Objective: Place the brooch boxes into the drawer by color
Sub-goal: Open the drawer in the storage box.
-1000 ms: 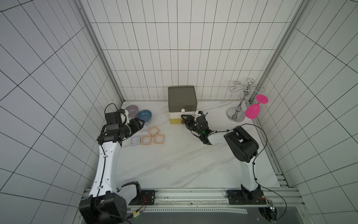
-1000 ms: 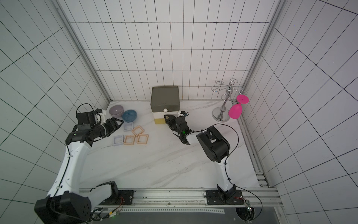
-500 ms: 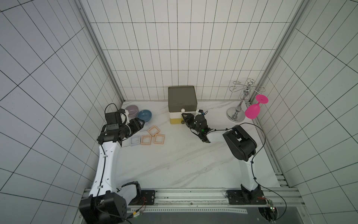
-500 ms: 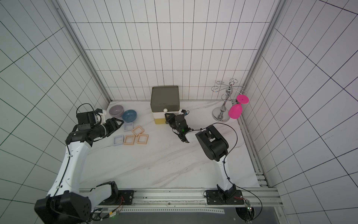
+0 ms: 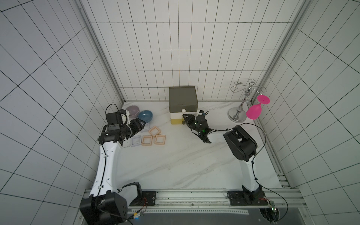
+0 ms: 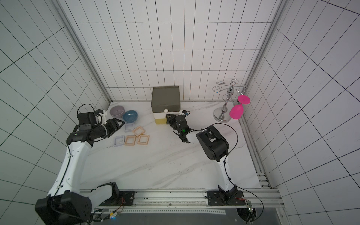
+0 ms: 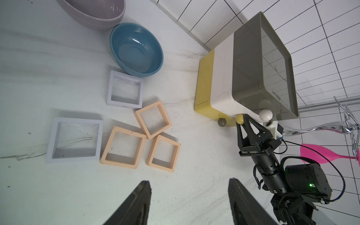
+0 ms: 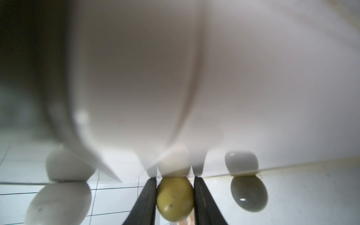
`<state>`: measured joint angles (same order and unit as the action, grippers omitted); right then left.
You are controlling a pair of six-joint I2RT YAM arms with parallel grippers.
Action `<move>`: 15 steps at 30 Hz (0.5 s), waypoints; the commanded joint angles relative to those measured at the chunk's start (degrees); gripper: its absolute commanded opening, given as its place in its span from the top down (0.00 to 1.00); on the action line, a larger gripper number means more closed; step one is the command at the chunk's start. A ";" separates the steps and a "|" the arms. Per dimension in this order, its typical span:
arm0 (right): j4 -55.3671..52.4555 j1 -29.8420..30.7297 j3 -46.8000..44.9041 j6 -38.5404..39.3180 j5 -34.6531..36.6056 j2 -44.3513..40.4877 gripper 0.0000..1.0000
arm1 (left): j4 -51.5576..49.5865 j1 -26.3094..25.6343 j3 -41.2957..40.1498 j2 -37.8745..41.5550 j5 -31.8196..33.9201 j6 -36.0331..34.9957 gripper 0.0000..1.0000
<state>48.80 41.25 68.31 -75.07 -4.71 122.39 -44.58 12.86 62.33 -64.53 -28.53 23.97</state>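
The drawer [image 5: 182,101] [image 6: 165,99] stands at the back wall: olive-grey top tier, white middle, yellow bottom, all pushed in. My right gripper [image 8: 175,178] [image 5: 184,116] is shut on the yellow knob [image 8: 175,198] [image 7: 240,118] on the white tier's front. Five brooch boxes lie flat left of the drawer. Two are lavender [image 5: 135,140] [image 7: 124,89] and three are peach [image 5: 154,131] [image 5: 147,140] [image 5: 160,139]. My left gripper [image 7: 189,182] [image 6: 121,123] hangs open over the table beside them, holding nothing.
A lilac bowl [image 5: 132,111] and a blue bowl [image 5: 145,115] sit behind the boxes near the left wall. A chrome glass rack [image 5: 238,111] holding a pink glass [image 5: 254,113] stands at the back right. A grey knob [image 7: 222,122] and a white knob [image 7: 265,115] flank the held one.
My right gripper has moved in to the drawer front and closed its jaws on the yellow knob. The left arm and the boxes have not moved.
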 commanded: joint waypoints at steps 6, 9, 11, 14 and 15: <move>2.89 0.83 -0.72 0.81 0.34 -1.54 0.77 | 0.85 0.32 0.01 0.53 -0.12 -0.18 0.33; 4.48 1.45 -3.70 0.24 1.15 -3.12 0.76 | 1.01 0.32 -0.49 0.66 -0.29 0.19 0.33; 5.23 2.01 -5.39 -0.15 1.25 -4.09 0.76 | 0.92 0.28 -0.78 0.82 -0.04 0.42 0.33; 5.58 3.33 -7.64 -0.27 2.06 -5.59 0.76 | 0.84 0.32 -1.15 0.87 0.51 1.02 0.33; 5.92 3.75 -8.37 -0.28 2.39 -6.03 0.76 | 0.80 0.34 -1.24 0.77 0.75 1.10 0.33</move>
<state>51.68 43.20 62.54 -75.26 -3.01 119.33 -44.60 12.86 61.67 -64.47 -28.49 24.64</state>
